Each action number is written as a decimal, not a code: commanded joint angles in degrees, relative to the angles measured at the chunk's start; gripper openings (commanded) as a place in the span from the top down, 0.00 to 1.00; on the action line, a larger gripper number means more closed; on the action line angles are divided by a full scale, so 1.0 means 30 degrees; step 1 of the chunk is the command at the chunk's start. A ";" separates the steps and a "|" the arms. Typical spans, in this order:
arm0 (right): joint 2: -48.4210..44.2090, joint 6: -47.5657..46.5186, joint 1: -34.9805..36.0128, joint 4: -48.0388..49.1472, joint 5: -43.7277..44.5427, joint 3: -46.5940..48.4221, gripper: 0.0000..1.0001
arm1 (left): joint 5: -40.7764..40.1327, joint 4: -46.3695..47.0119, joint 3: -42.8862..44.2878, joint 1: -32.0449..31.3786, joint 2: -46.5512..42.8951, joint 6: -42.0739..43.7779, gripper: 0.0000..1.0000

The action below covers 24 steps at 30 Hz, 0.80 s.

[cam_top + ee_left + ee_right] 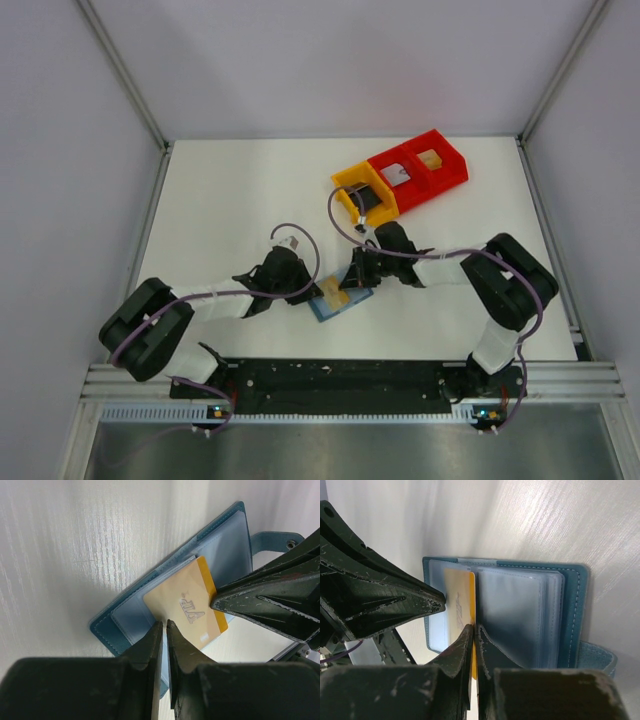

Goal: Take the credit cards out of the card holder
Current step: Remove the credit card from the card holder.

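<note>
The teal-blue card holder [352, 303] lies open on the white table between my grippers. A tan-yellow credit card [335, 295] marked "VIP" sticks partly out of its sleeves. In the right wrist view my right gripper [475, 627] is shut on the yellow edge of this card [457, 605], beside the holder's clear sleeves [512, 612]. In the left wrist view my left gripper [165, 624] is shut, its tips down at the near edge of the card [185, 607] over the holder [107, 625]. The right gripper's fingers [260, 600] cover the card's far end.
A yellow bin [352, 180] holds a dark card, and the joined red bin [445, 160] holds a pale card and a tan one, at the back right. The holder's tab [270, 542] curls up off the table. Both arms meet near the table's middle.
</note>
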 commanded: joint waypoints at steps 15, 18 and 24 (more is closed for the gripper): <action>-0.0187 -0.0886 -0.1258 -0.0563 0.0293 -0.0085 1.00 | -0.0549 -0.1826 -0.0123 0.0015 0.0652 0.0641 0.87; -0.0187 -0.0915 -0.1258 -0.0476 0.0235 -0.0114 0.99 | -0.0519 -0.1797 -0.0065 -0.0014 0.0711 0.0641 0.87; 0.0311 -0.0857 -0.1258 0.0080 -0.0790 -0.0026 0.81 | -0.0490 -0.1797 -0.0035 -0.0014 0.0740 0.0699 0.87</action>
